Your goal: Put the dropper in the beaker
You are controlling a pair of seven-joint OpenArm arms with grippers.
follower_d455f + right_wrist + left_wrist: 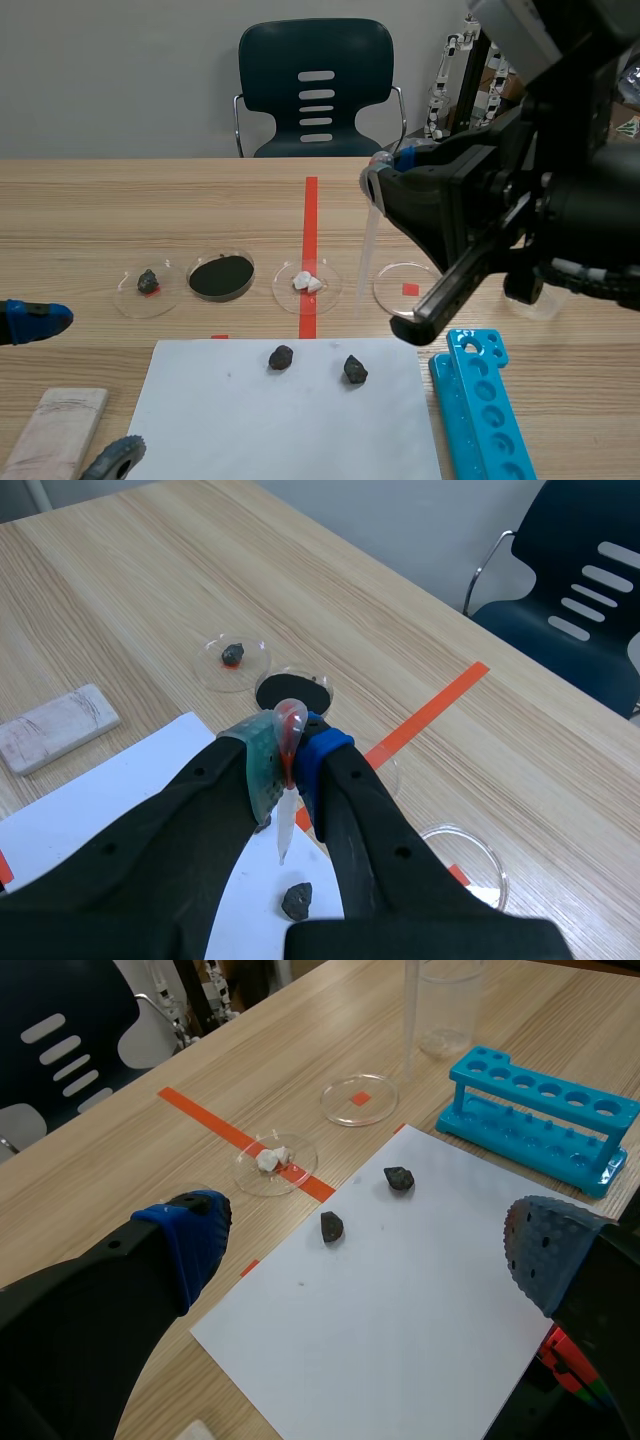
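The right claw (383,182) is clenched on a clear plastic dropper (368,245) just under its reddish bulb, holding it in the air with the tip pointing down. In the scene view the tube hangs over the gap between two clear round dishes on the wooden worktop (120,220): one holding white lumps (307,283) at its eight o'clock and an empty one over a red square mark (405,288) at its four o'clock. In the left wrist view the tube stands just beside the clear glass beaker (452,1020), outside it. The left claw (365,1245) is released, its pads wide apart, low at the scene's nine o'clock.

A white paper sheet (290,420) lies at six o'clock with two dark stones (281,356) on it. At three o'clock of the sheet lies a bright blue plastic test-tube rack (480,400). Left of the white-lump dish sit a dish of black powder (221,276) and a dish with a small dark stone (148,283).
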